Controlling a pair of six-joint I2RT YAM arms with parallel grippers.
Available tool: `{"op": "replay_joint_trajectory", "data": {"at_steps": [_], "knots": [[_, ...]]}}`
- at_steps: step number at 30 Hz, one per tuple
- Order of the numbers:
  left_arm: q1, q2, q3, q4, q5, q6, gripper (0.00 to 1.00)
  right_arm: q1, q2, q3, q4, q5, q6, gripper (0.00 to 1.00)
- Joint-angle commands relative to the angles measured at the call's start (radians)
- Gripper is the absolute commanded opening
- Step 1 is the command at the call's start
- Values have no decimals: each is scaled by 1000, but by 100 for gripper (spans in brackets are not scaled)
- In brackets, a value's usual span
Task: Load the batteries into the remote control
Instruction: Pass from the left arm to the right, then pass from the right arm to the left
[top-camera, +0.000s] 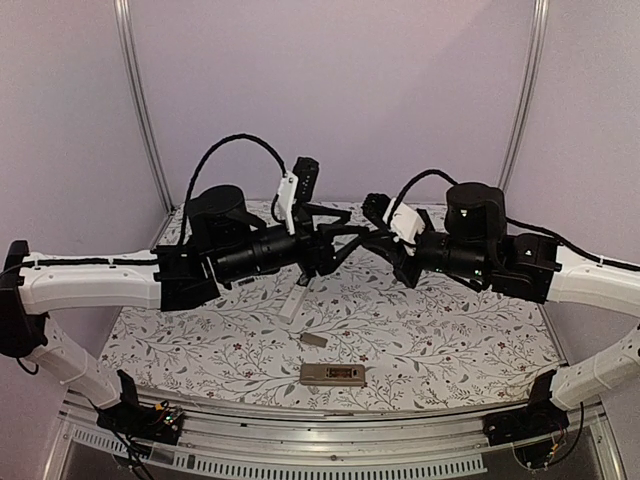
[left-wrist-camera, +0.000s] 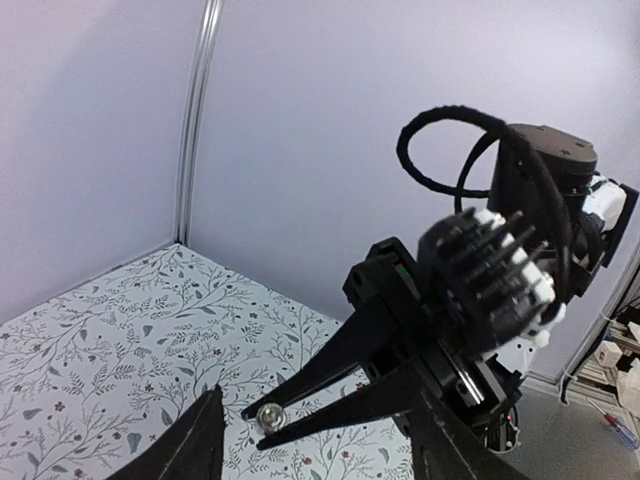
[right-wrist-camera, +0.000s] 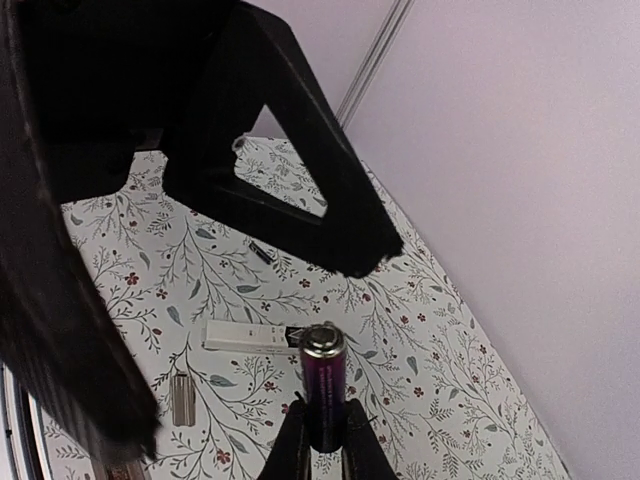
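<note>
One battery (right-wrist-camera: 323, 378) is clamped in the right pincer (right-wrist-camera: 323, 428); left pincer (top-camera: 357, 237) gapes

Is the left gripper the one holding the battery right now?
No, the battery is pinched in the right gripper, and the left gripper is open.

Left wrist view: the right end effector (left-wrist-camera: 265, 422) holding a battery (left-wrist-camera: 268, 413) just ahead of mine.
I see my left end effector (left-wrist-camera: 320, 455) at the bottom edge, its fingers (left-wrist-camera: 200, 445) spread well apart with nothing between them. Just ahead, the right arm's two black fingers pinch the battery, whose shiny round end faces me. The floral bench (left-wrist-camera: 90, 340) lies beneath, with a pale wall (left-wrist-camera: 330, 120) beyond.
</note>
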Motion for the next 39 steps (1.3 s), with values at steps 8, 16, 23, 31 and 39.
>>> {"op": "replay_joint_trajectory", "data": {"at_steps": [8,16,23,31,39], "knots": [[11,68,100,-130,-54,-39,40,57,41,53,-17,73,-83,0],[21,45,86,-199,-72,-44,34,56,38,56,-13,73,-74,0],[23,31,69,-184,-73,-32,9,56,44,58,-16,67,-73,0],[30,-16,-13,-43,-52,-47,0,56,18,58,-21,42,-51,18],[33,-103,-224,412,11,-85,0,-9,-99,-59,196,-332,150,75]]}}
